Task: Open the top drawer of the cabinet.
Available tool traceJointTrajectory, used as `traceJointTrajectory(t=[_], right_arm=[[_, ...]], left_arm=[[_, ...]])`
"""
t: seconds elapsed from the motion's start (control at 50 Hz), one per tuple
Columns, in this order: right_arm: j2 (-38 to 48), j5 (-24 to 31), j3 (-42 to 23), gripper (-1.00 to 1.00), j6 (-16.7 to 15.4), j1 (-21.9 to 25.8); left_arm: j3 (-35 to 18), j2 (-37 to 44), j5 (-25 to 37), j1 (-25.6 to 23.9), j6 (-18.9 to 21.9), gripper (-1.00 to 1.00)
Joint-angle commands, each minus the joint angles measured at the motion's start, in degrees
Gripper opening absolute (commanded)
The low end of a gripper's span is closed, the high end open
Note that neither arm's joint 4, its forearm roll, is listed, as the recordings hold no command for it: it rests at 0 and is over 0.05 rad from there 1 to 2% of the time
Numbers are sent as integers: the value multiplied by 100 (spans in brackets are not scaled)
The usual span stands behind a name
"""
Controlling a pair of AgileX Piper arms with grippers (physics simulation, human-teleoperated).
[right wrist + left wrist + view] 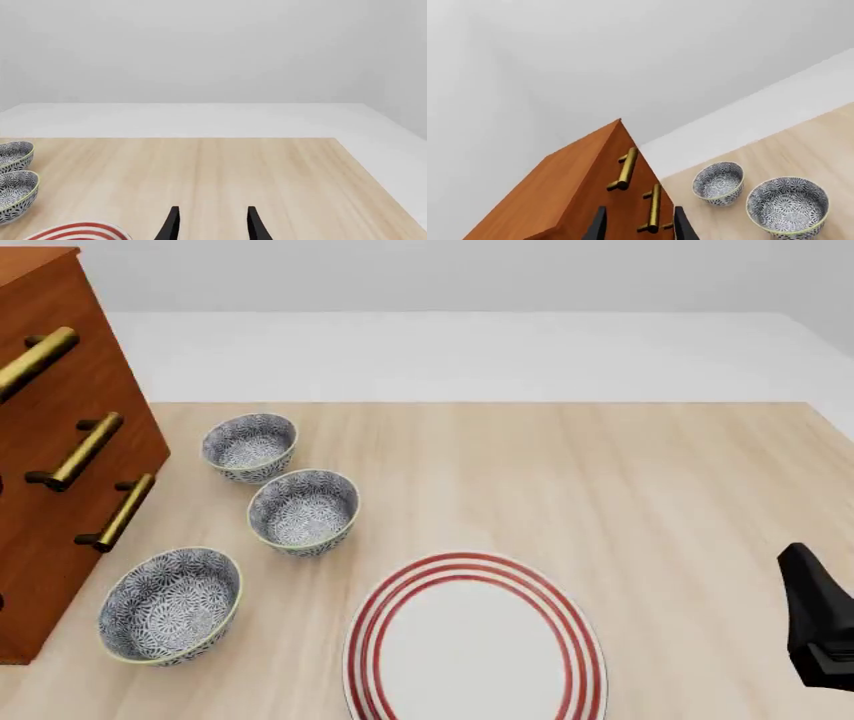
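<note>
The cabinet (54,540) is a reddish-brown chest at the table's left edge in the front view, with three brass bar handles on its front. The top drawer (20,325) carries the uppermost handle (34,360) and looks flush with the two below. In the left wrist view the cabinet (540,200) fills the lower left, and two handles show. My left gripper (638,227) is open, its dark fingertips straddling the end of the lower visible handle (654,207) without touching it. The handle (625,169) nearer the top edge lies beyond. My right gripper (213,225) is open over bare table.
Three patterned blue-and-white bowls (250,447) (304,510) (170,603) stand in a row just right of the cabinet's front. A white plate with red rings (474,640) lies at the front middle. The right arm's dark body (817,625) sits at the right edge.
</note>
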Motion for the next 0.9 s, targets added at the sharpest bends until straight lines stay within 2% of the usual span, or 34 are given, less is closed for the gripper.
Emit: traceJointTrajectory(t=[0.02,0.04,0.08,0.12,0.22,0.34,0.36,0.4,0.44,0.46,0.5,0.66,0.68,0.78,0.9], right_arm=[[0,0,0,100,1,-1],[0,0,0,100,-1,0],[2,0,0,100,0,0],[0,0,0,100,0,0],[1,0,0,100,0,0],[0,0,0,100,-1,1],[0,0,0,100,-1,1],[0,0,0,100,0,0],[0,0,0,100,1,1],[-1,0,0,100,1,0],[0,0,0,100,0,0],[-1,0,0,100,-1,0],[0,0,0,100,1,-1],[1,0,0,100,0,0],[1,0,0,100,0,1]], left_arm=[[44,186,-174,-54,556,100],[151,134,-244,-127,802,100],[218,126,-352,-133,1013,100],[148,215,-364,-122,1011,100],[236,246,-624,-218,1568,100],[202,315,-736,-222,1924,100],[299,291,-847,-260,2153,100],[250,336,-877,-245,2207,100],[490,318,-1184,-437,2737,100],[286,410,-1041,-334,2486,100],[390,422,-1149,-401,2744,100],[249,642,-1169,-354,2896,100],[127,609,-1154,-380,2792,100],[178,1014,-1588,-445,3015,100],[142,1163,-1640,-492,3244,100]])
